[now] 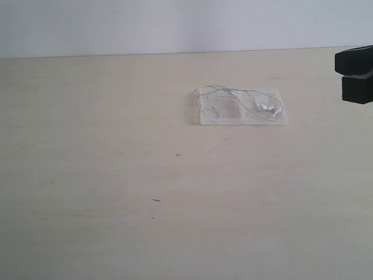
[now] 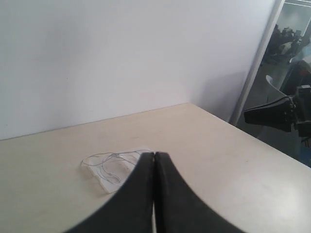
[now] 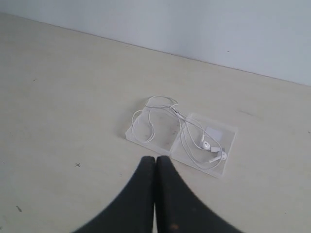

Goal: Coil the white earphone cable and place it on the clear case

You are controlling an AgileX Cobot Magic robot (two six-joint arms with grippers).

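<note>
The clear case (image 1: 263, 119) lies open and flat on the table, right of centre, its two halves side by side. The white earphone cable (image 1: 233, 93) rests on it in loose loops, with the earbuds (image 1: 265, 107) on the right half. In the right wrist view the clear case (image 3: 227, 156) and the white earphone cable (image 3: 160, 103) lie just beyond my right gripper (image 3: 155, 159), which is shut and empty. My left gripper (image 2: 154, 154) is shut and empty too, held well back from the clear case (image 2: 103, 184). In the exterior view only the right gripper (image 1: 354, 74) shows, at the right edge.
The pale wooden table (image 1: 116, 175) meets a white wall (image 1: 175, 23) at the back. In the left wrist view the table's far edge (image 2: 272, 150) drops off beside a white post (image 2: 255, 63), with the right arm (image 2: 279, 112) hovering there.
</note>
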